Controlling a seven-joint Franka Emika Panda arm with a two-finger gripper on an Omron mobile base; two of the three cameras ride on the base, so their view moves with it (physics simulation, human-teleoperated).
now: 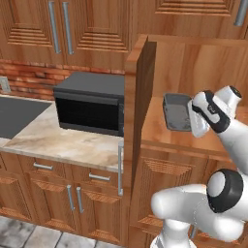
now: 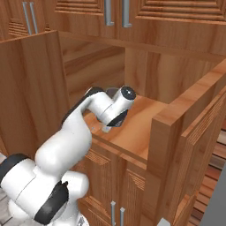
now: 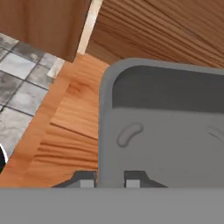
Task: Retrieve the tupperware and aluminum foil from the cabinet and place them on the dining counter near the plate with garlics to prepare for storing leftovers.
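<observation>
The tupperware (image 1: 175,112), a dark grey tub, is inside the open cabinet (image 1: 160,133) above its wood shelf, tilted so its hollow faces the left base camera. My gripper (image 1: 192,121) is at the tub's right side. In the hand view the grey tub (image 3: 166,127) is close up, and the gripper (image 3: 110,180) is shut on its rim, one fingertip (image 3: 87,179) outside the wall and the other inside. In the right base view the arm reaches over the shelf (image 2: 139,128) and hides the tub. The aluminum foil, dining counter and plate with garlics are out of view.
The cabinet's left door (image 1: 138,97) stands open, edge-on, with a silver bar handle (image 1: 120,167). A black microwave (image 1: 89,109) sits on the marbled counter (image 1: 53,143) to its left. The right door (image 2: 185,132) also stands open. Grey floor tiles (image 3: 19,83) lie below.
</observation>
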